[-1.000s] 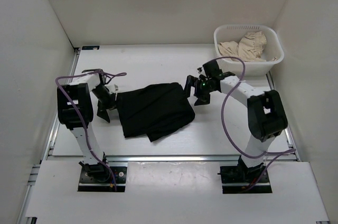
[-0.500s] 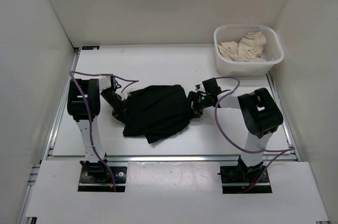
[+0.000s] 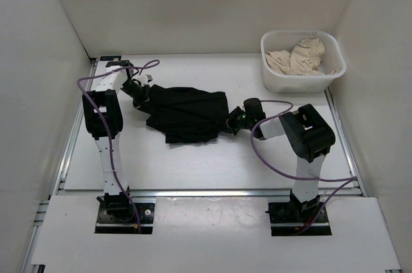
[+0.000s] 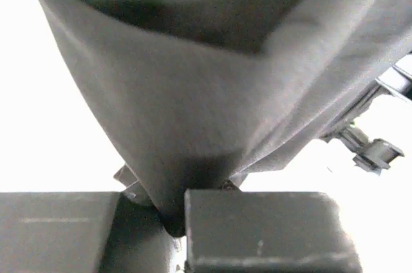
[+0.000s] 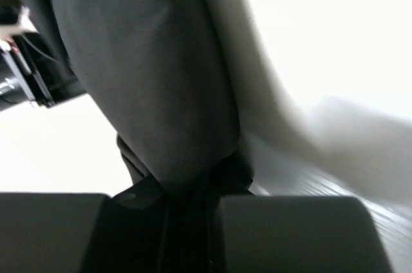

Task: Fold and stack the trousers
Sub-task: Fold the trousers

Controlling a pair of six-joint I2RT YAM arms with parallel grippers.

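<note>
The black trousers [image 3: 187, 113] lie bunched in the middle of the table, stretched between both grippers. My left gripper [image 3: 143, 93] is shut on the trousers' left edge, toward the back left. In the left wrist view a fold of the trousers [image 4: 193, 105] runs down into my left gripper [image 4: 174, 221], pinched between the closed jaws. My right gripper [image 3: 230, 122] is shut on the right edge. In the right wrist view the trousers [image 5: 154, 80] hang into my right gripper [image 5: 190, 212], the dark cloth filling the narrow gap between the jaws.
A white basket [image 3: 302, 78] stands at the back right holding a beige cloth garment [image 3: 297, 55]. White walls enclose the table on three sides. A metal rail [image 3: 206, 192] runs along the near edge by the arm bases.
Both grippers closed on the trousers' side edges. The left one has carried its edge toward the back left, the right one has dropped low, and the cloth has shifted toward the back.
</note>
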